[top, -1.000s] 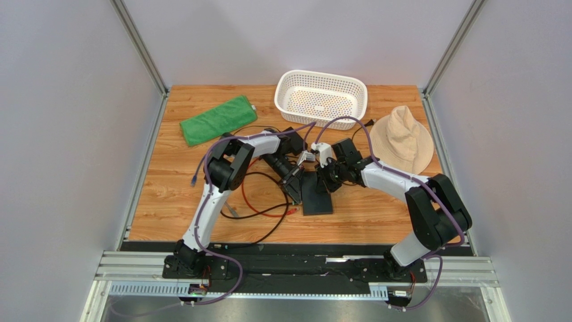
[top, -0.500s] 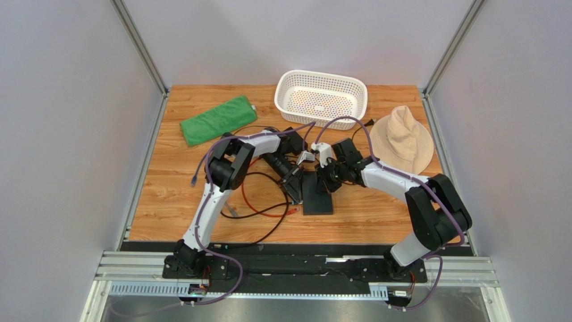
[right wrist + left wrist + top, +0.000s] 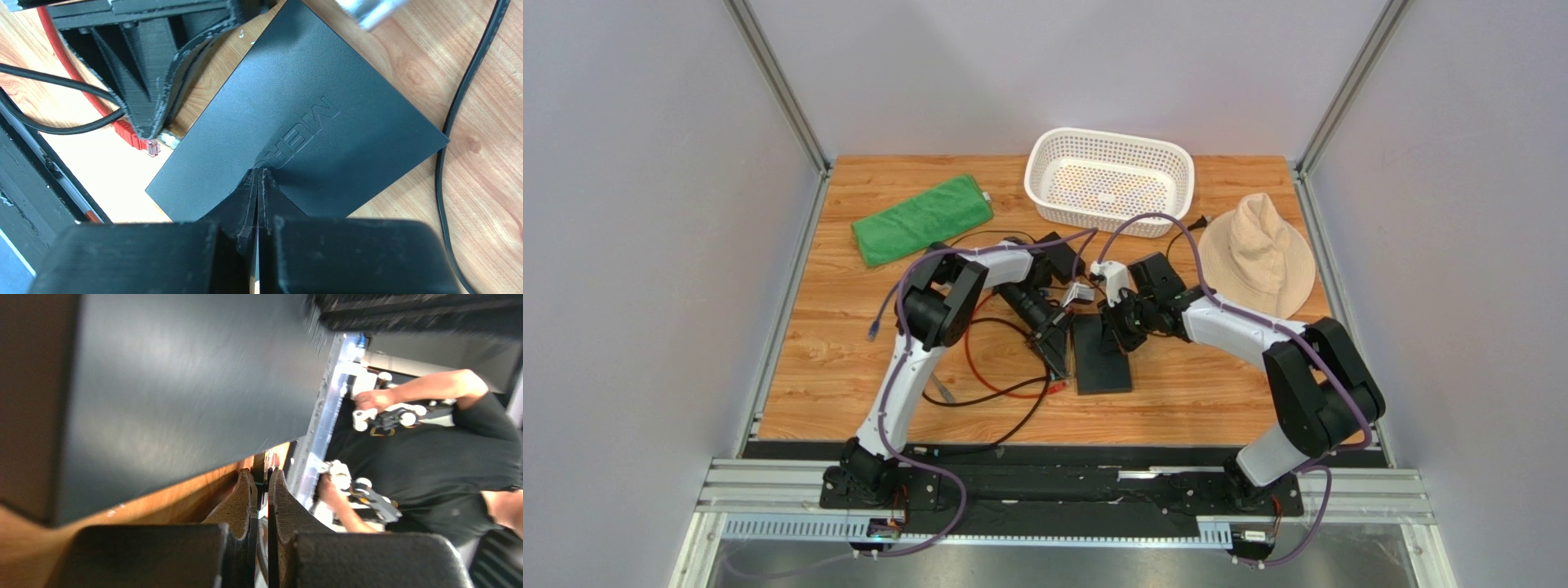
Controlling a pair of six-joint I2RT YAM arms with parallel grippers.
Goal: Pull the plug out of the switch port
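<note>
At the far left of the wooden table (image 3: 830, 368) lies a folded green cloth (image 3: 918, 218), close beside the left arm. Next comes the left arm, bent in toward the middle, with loops of black and red cable (image 3: 83, 78) on the wood beside it.

The left gripper (image 3: 261, 478) reaches down along the left edge of the switch (image 3: 319, 116). Its jaws are drawn almost together, with only a thin slit between them, and they pinch the plug (image 3: 147, 146) at the end of the black cable (with a clear tip). The plug sits just beside the switch's edge. It looks to be outside the socket, though the sockets themselves cannot be seen.

The switch lies flat near the middle of the table, between the two grippers, with raised lettering on its top face.

The right gripper (image 3: 258, 174) comes in from the right with its jaws fully closed and nothing held between them. Its tips rest on the top face of the switch, near the lettering. A thin black cord (image 3: 455, 110) runs over the wood just past the switch.

Behind the arms stands a white perforated basket (image 3: 1100, 219) (nothing shows inside it), and at the far right lies a tan hat (image 3: 1259, 257).
</note>
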